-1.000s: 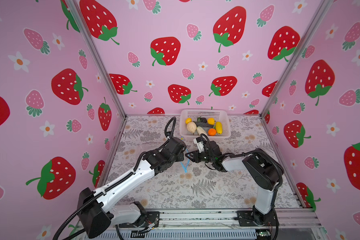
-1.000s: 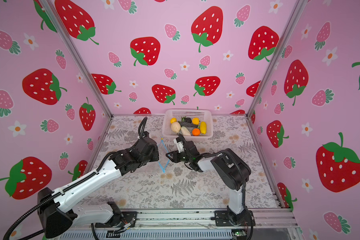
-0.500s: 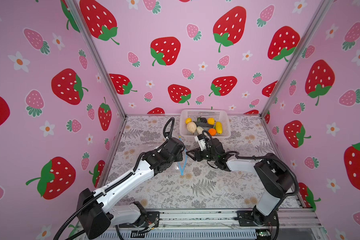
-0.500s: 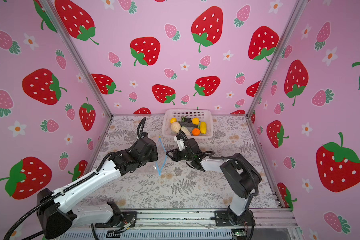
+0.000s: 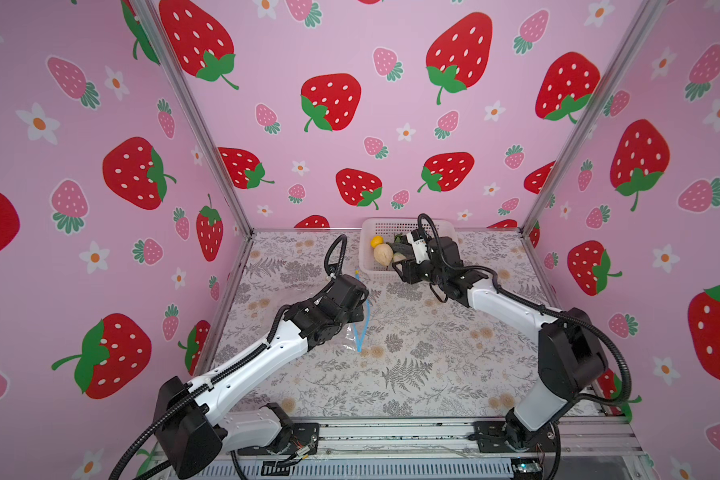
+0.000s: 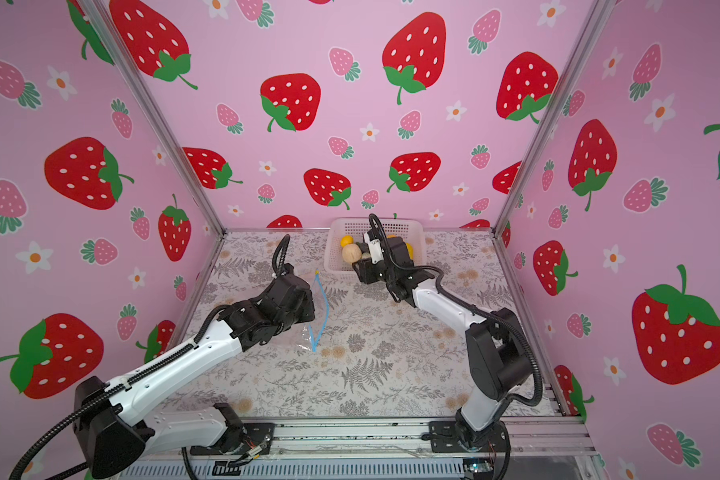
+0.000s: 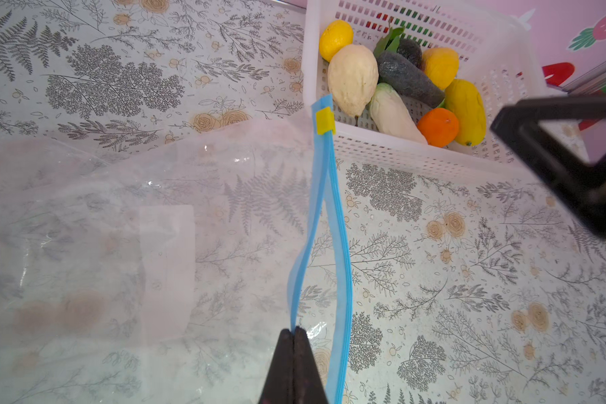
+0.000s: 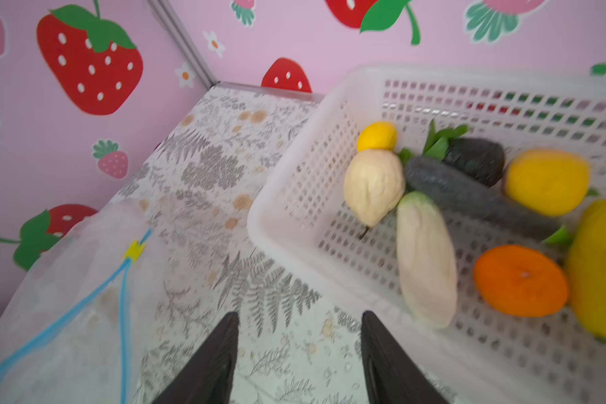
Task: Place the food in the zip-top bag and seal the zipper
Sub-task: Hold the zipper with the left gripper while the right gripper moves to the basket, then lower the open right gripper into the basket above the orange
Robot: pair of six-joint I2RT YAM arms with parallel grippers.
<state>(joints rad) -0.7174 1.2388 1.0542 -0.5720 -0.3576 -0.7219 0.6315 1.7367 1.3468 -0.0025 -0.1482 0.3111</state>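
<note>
The clear zip-top bag point(image 7: 119, 227) lies crinkled on the table. Its light-blue zipper point(image 7: 333, 227) stands parted in a narrow loop, with the yellow tab point(image 7: 325, 120) at the far end. My left gripper point(image 7: 294, 330) is shut on one lip of the zipper and holds it up. In both top views the zipper point(image 5: 366, 316) point(image 6: 325, 307) shows beside the left wrist. The food, including a cream fruit point(image 8: 373, 185), an orange point(image 8: 520, 280) and dark and yellow pieces, lies in the basket. My right gripper point(image 8: 300, 314) hangs open and empty over the table, just short of the basket's near rim.
The white perforated basket point(image 8: 280, 196) point(image 5: 391, 226) stands at the back of the floral table against the pink strawberry wall. Metal frame posts run up both back corners. The right arm point(image 5: 508, 307) reaches diagonally across the right half of the table.
My right gripper has left the bag's mouth, moved back toward the basket and opened wider. The left gripper still holds the zipper lip; the bag's mouth has narrowed.
</note>
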